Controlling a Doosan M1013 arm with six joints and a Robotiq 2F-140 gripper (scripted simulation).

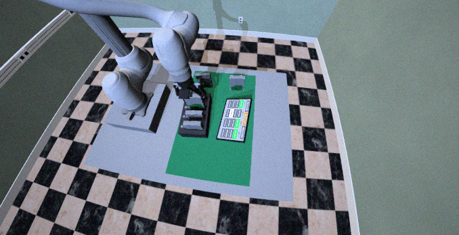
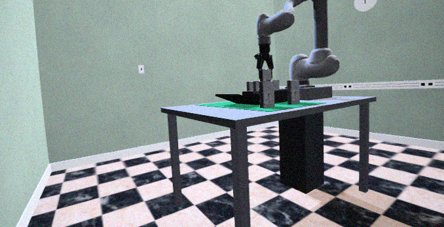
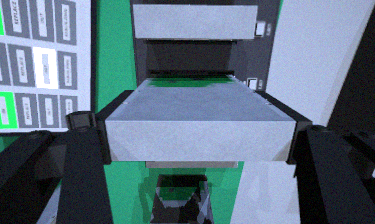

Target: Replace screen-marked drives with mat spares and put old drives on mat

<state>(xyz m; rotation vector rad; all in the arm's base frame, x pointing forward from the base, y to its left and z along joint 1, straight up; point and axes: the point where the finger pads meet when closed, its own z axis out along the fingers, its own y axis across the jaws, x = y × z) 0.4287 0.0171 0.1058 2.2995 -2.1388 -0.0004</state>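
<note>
Brightness: even, soft light in all three views; nothing blown out, nothing lost in dark.
Grain: fine speckle over the walls (image 2: 98,42) and floor (image 1: 210,213), plainest on the flat green surfaces.
Shadows: a faint shadow of the arm (image 1: 142,13) falls on the far wall in the top view, so light probably comes from the near side; the table (image 2: 203,112) throws only a weak shadow below.
Glare: the screen (image 1: 234,120) shows bright green and white patches, without flare.
Sharpness: edges slightly soft throughout; labels on the screen are only partly readable in the wrist view.
Distortion: the baseboard at left bows in the top view.
</note>
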